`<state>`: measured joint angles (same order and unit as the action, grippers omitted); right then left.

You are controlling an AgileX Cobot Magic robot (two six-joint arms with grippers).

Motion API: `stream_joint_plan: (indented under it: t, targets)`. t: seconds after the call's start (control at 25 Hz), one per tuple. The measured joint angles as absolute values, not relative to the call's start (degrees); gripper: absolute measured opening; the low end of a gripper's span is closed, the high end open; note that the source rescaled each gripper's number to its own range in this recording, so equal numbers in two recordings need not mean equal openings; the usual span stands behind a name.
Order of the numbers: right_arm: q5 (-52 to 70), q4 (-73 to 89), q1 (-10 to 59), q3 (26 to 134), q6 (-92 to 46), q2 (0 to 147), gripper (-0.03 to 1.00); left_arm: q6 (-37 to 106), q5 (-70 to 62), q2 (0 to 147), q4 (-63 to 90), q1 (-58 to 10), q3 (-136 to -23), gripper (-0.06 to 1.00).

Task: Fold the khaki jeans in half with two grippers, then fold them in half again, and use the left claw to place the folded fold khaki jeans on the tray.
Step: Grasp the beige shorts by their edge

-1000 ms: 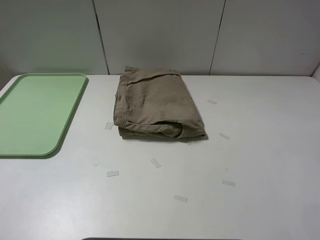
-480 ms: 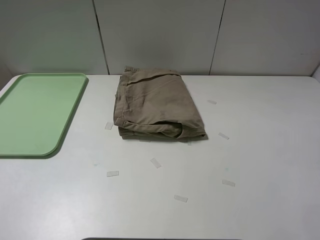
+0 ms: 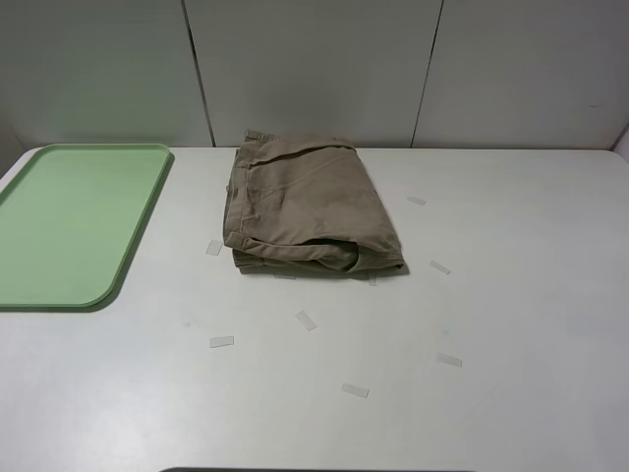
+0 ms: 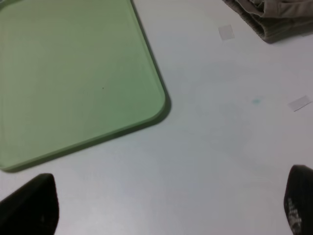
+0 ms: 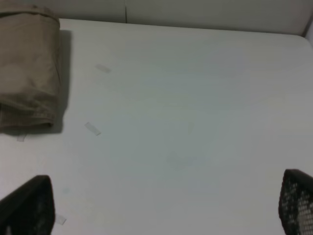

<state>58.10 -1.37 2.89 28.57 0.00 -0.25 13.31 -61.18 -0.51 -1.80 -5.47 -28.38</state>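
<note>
The khaki jeans (image 3: 305, 205) lie folded into a thick pile at the back middle of the white table. The mint-green tray (image 3: 74, 221) lies at the left, with nothing on it. Neither arm shows in the exterior high view. In the left wrist view my left gripper (image 4: 166, 205) is open, its black fingertips (image 4: 32, 208) wide apart above bare table near the tray's corner (image 4: 151, 105); a corner of the jeans (image 4: 271, 17) shows beyond. In the right wrist view my right gripper (image 5: 166, 208) is open over bare table, the jeans (image 5: 29, 73) well off to one side.
Several small clear tape pieces (image 3: 306, 320) lie scattered on the table (image 3: 511, 295) around and in front of the jeans. A grey panelled wall (image 3: 314, 69) stands right behind the table's back edge.
</note>
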Motion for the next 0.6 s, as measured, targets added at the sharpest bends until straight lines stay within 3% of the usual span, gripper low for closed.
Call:
stream_joint_plan:
  t: [0.6]
  targets:
    - [58.1, -0.9, 8.7, 28.6, 0.0, -0.4, 1.0, 13.3, -61.2, -0.5, -1.8, -5.5, -28.4, 0.91]
